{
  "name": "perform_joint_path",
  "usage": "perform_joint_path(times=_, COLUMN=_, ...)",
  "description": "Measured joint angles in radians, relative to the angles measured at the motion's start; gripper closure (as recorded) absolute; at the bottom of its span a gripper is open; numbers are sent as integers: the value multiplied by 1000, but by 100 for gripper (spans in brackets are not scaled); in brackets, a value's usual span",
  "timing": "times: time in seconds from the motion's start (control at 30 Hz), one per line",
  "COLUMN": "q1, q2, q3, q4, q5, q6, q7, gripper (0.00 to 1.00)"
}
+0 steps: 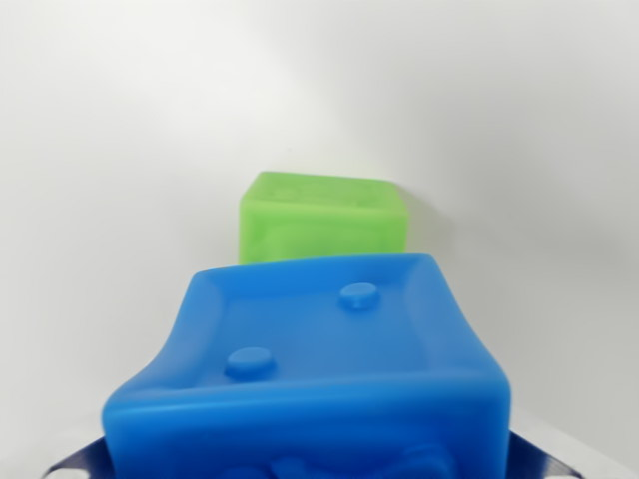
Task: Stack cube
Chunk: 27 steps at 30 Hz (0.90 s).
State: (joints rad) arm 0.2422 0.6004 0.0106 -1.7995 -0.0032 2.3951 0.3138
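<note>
— What is the gripper [310,469] doing?
— Its metal tips are peeking out on both sides of the blue cube [319,369], seemingly pinching it; the opening itself is hidden.
— And the green cube [321,218]?
— Sitting just beyond the blue one on the white surface [120,150].

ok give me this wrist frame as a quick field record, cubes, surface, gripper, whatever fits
view: wrist view only
near object: blue cube, fills the lower frame, two raised dots on its upper face
far object: green cube, beyond the blue cube, lower part hidden by it
contact between cubes: cannot tell
surface: plain white surface
gripper: metal parts at both lower corners beside the blue cube; open or shut cannot be told
stack status: not stacked yet
</note>
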Motion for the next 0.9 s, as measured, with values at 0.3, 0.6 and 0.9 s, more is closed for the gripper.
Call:
perform_joint_path(times=0.3, q1=1, q2=32, q3=-1, q4=1, q5=0, q6=30, q7=0, gripper=100)
perform_joint_path(times=0.6, q1=1, q2=56, q3=-2, q4=3, q5=0, q6=52, q7=0, gripper=100)
perform_joint_path(times=0.9, q1=2, q2=72, q3=-2, q4=7, q5=0, q6=65, q7=0, gripper=100)
